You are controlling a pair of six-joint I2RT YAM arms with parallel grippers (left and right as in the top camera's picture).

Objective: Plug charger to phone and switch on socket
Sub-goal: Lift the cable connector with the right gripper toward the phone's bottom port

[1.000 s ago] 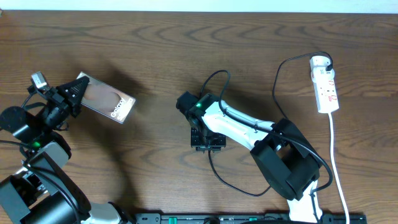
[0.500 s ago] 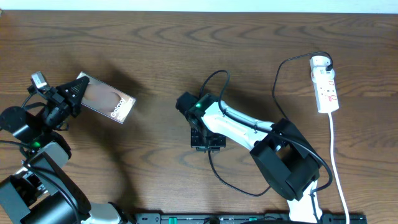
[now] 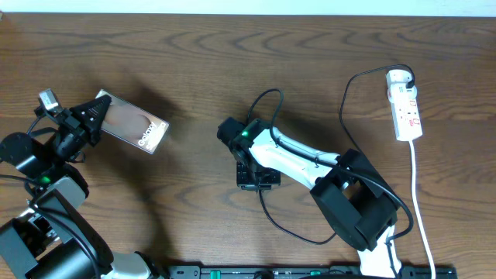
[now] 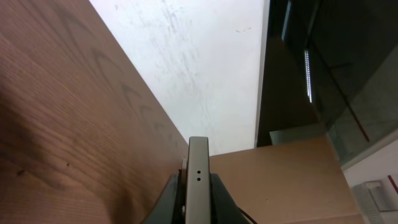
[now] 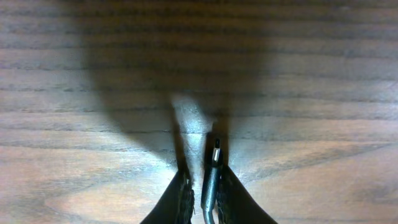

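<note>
State of right gripper (image 3: 253,178): narrowed onto the charger (image 3: 268,94) just behind its connector tip (image 5: 216,152), with the tip poking out past the fingers and pointing along the table (image 3: 232,54) toward its back.
State of left gripper (image 3: 90,118): clamped on one short end of the phone (image 3: 133,126), seen edge-on between its fingers.
Phone from right gripper: off to its left, well apart; far nearer the left arm (in its hold).
Long axis of phone: slanted, lettered free end aimed roughly toward the right gripper.
Coming move, as judged: tip carried leftward and turned into line with that axis; port too small to see.
Place of socket (image 3: 406,110): well to the right gripper's right; switch step not yet done.
</note>
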